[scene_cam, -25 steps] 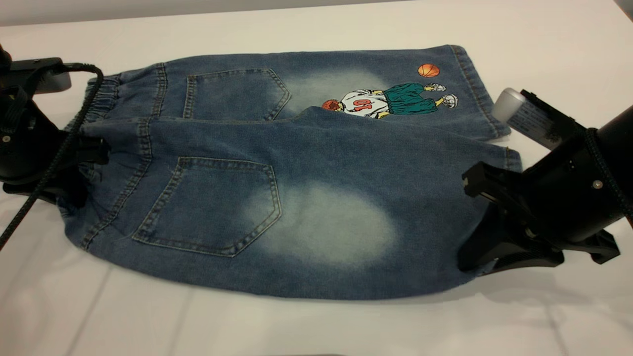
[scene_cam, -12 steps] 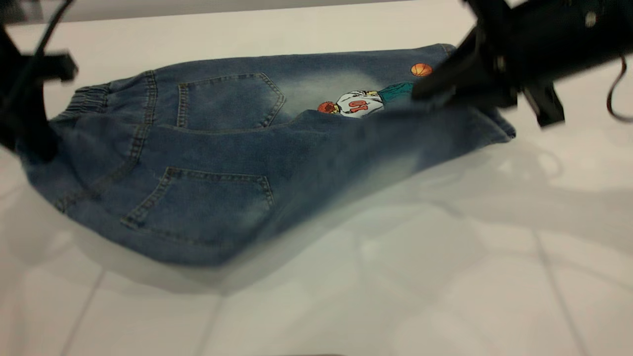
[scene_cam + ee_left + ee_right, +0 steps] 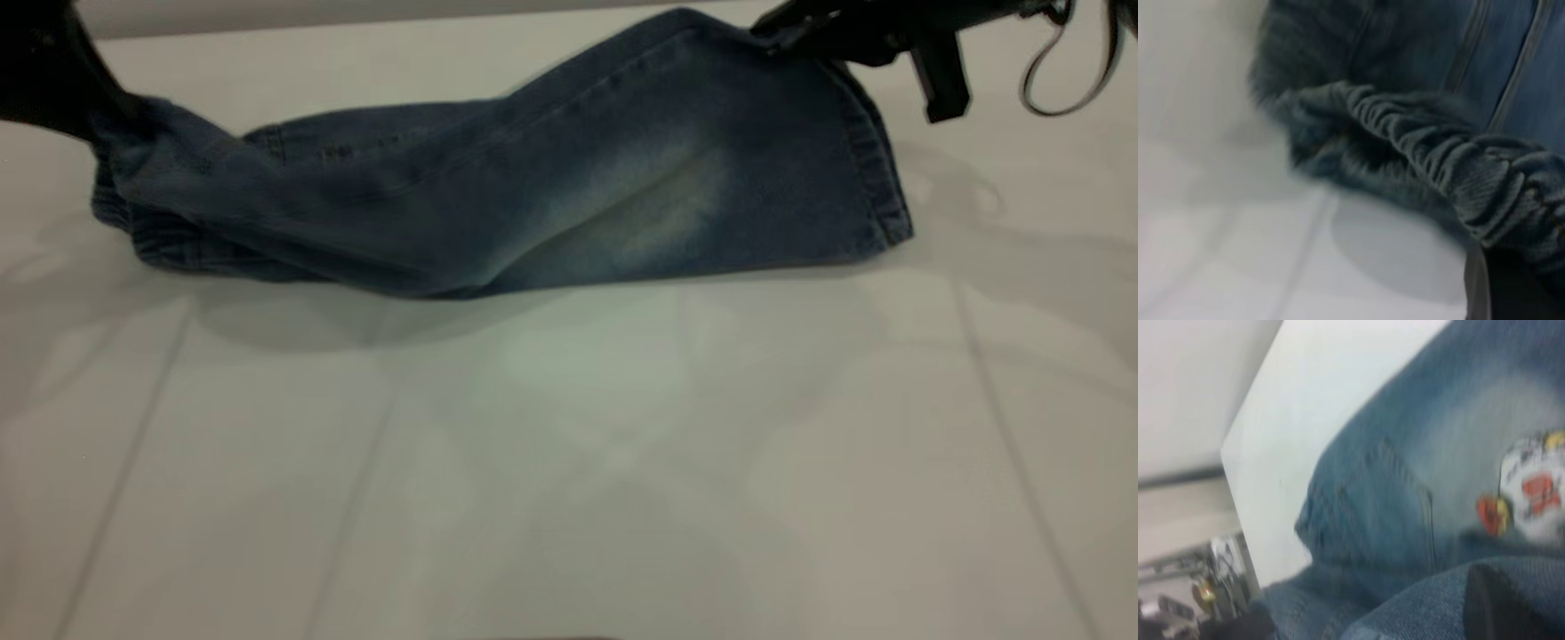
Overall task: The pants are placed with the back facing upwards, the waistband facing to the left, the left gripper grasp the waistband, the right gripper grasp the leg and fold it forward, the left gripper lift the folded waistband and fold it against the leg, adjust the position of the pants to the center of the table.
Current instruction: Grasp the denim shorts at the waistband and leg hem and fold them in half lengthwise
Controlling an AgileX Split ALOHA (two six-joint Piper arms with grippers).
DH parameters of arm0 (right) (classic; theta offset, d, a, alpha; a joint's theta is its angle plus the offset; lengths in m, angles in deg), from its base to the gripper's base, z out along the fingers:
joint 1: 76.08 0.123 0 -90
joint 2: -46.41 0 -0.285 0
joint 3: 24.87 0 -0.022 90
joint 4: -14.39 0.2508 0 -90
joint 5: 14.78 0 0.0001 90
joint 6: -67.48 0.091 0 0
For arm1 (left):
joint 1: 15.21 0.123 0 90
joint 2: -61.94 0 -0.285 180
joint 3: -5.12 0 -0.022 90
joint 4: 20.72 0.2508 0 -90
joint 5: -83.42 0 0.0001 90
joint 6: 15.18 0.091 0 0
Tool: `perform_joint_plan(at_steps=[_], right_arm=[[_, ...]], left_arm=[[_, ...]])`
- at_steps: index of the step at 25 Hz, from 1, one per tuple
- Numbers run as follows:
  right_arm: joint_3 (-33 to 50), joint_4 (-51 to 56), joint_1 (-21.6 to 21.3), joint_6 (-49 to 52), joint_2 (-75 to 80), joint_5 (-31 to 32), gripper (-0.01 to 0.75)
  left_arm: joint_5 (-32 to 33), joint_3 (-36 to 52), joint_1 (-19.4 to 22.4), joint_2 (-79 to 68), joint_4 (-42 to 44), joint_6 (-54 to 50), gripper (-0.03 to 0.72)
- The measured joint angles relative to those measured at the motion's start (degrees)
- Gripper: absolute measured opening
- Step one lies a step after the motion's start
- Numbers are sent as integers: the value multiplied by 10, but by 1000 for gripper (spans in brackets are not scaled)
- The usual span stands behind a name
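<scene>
With the waistband pinched in the left claw and the leg clamped in the right claw, both lifted, the fold should be laid far-side evenly, hems matched, no tugging.

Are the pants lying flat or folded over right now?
Half folded. The pants have the leg lifted over by the right gripper; the left gripper holds up the waistband. One back pocket is visible.

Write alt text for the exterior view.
Blue denim pants are lifted off a white table, the near leg swung up and over. The left gripper holds the waistband end, the right gripper the leg's hem corner.
</scene>
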Motion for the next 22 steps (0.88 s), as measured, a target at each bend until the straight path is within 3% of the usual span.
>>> perform_joint_plan(at_steps=[7,15,17,22], right_arm=[[-110,3,0,50,99,-32,26],[-115,3,0,51,115,-65,67],[-115,3,0,51,115,-64,114],[-117,4,0,7,115,-43,317]], left_arm=[[-133,-3,0,-78,-174,10,75],[-177,-3,0,-95,-220,116,104],[-178,-3,0,-95,-221,132,159],[-183,-5,0,-94,-221,164,430]])
